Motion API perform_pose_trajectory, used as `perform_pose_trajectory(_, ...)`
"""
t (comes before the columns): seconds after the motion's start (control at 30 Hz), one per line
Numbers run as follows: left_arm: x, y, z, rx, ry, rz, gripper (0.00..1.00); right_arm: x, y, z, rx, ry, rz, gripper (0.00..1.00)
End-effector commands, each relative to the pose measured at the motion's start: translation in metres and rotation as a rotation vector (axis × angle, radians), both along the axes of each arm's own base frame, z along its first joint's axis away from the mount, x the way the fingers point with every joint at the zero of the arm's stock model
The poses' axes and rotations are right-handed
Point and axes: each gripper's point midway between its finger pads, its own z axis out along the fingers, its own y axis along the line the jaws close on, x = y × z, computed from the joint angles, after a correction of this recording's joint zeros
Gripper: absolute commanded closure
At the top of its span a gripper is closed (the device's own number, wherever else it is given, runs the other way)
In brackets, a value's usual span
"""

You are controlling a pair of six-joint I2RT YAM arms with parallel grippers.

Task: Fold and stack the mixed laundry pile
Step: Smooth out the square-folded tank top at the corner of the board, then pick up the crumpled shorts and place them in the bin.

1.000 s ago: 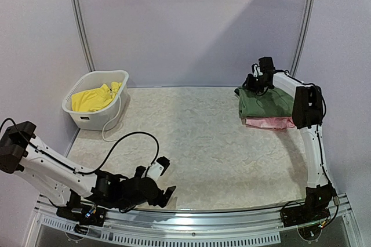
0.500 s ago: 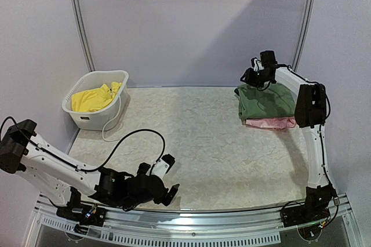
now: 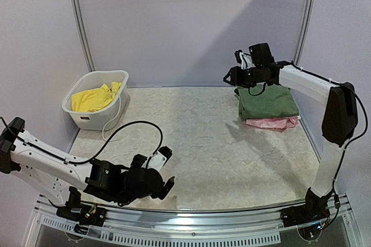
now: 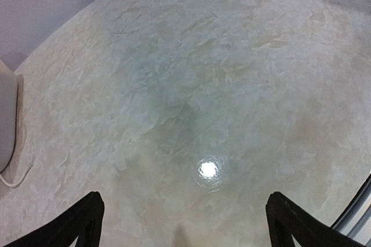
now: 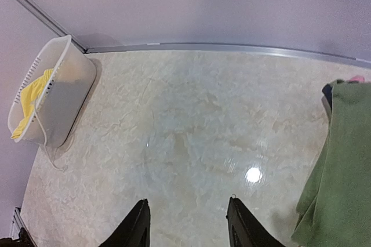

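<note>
Both arms are built of white tubular links joined by chunky black joint housings. A thin black cable loops loose off the left arm, and shorter black wires hug the right arm. The left tool and right tool are black, each with two tapered fingers.

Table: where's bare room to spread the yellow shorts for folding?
The middle of the table is bare, bordered by the white basket at left and the green-on-pink folded stack at far right. Crowded: the near-left edge, under the left gripper, and the stack's far-left corner, where the right gripper hovers.
</note>
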Motion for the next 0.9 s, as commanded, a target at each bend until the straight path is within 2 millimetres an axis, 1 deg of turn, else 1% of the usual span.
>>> perform_pose_trajectory(0.0,0.013,0.012,0.030,0.039,-0.063,0.039,0.01,-0.043,0.002,-0.005,-0.032,-0.024,-0.014,0.50)
perform_pose_trajectory(0.03,0.016,0.013,0.035,0.037,-0.068,0.046,0.00,-0.055,0.005,-0.005,-0.030,-0.030,-0.005,0.48)
perform_pose_trajectory(0.07,0.019,0.016,0.038,0.042,-0.070,0.053,0.01,-0.066,0.007,-0.010,-0.032,-0.027,-0.001,0.45)
perform_pose_trajectory(0.1,0.021,0.018,0.044,0.036,-0.073,0.057,0.00,-0.077,0.007,-0.005,-0.020,-0.042,-0.002,0.44)
perform_pose_trajectory(0.13,0.024,0.021,0.048,0.032,-0.073,0.064,0.00,-0.087,0.009,-0.010,-0.021,-0.039,0.000,0.42)
perform_pose_trajectory(0.17,0.027,0.024,0.052,0.028,-0.074,0.072,0.01,-0.096,0.009,-0.009,-0.014,-0.047,-0.003,0.38)
perform_pose_trajectory(0.2,0.030,0.026,0.056,0.024,-0.075,0.075,0.01,-0.105,0.012,-0.014,-0.016,-0.045,0.000,0.34)
perform_pose_trajectory(0.23,0.033,0.029,0.061,0.018,-0.076,0.083,0.00,-0.114,0.012,-0.011,-0.010,-0.055,-0.002,0.32)
perform_pose_trajectory(0.3,0.040,0.036,0.070,0.012,-0.080,0.105,0.00,-0.129,0.014,-0.017,-0.018,-0.056,0.003,0.27)
perform_pose_trajectory(0.33,0.044,0.041,0.076,0.011,-0.083,0.118,0.00,-0.137,0.014,-0.016,-0.018,-0.060,0.006,0.25)
perform_pose_trajectory(0.37,0.048,0.045,0.080,0.011,-0.085,0.132,0.01,-0.144,0.013,-0.022,-0.029,-0.053,0.005,0.23)
perform_pose_trajectory(0.4,0.054,0.051,0.085,0.008,-0.085,0.154,0.00,-0.150,0.010,-0.025,-0.028,-0.053,-0.002,0.21)
perform_pose_trajectory(0.43,0.059,0.056,0.089,0.003,-0.084,0.171,0.00,-0.156,0.007,-0.022,-0.016,-0.066,-0.008,0.19)
perform_pose_trajectory(0.47,0.063,0.060,0.093,-0.003,-0.081,0.184,0.01,-0.164,0.005,-0.028,-0.011,-0.055,-0.008,0.17)
perform_pose_trajectory(0.53,0.074,0.070,0.098,-0.011,-0.072,0.219,0.00,-0.173,-0.005,-0.034,-0.010,-0.058,-0.041,0.14)
perform_pose_trajectory(0.67,0.095,0.090,0.113,-0.029,-0.064,0.301,0.00,-0.197,-0.016,-0.038,0.004,-0.062,-0.058,0.06)
perform_pose_trajectory(0.7,0.100,0.093,0.117,-0.038,-0.061,0.313,0.00,-0.202,-0.019,-0.046,0.001,-0.048,-0.062,0.05)
perform_pose_trajectory(0.77,0.107,0.098,0.124,-0.047,-0.059,0.333,0.00,-0.208,-0.024,-0.051,0.006,-0.041,-0.067,0.03)
perform_pose_trajectory(0.87,0.118,0.107,0.133,-0.054,-0.059,0.363,0.01,-0.216,-0.034,-0.054,0.009,-0.046,-0.088,0.01)
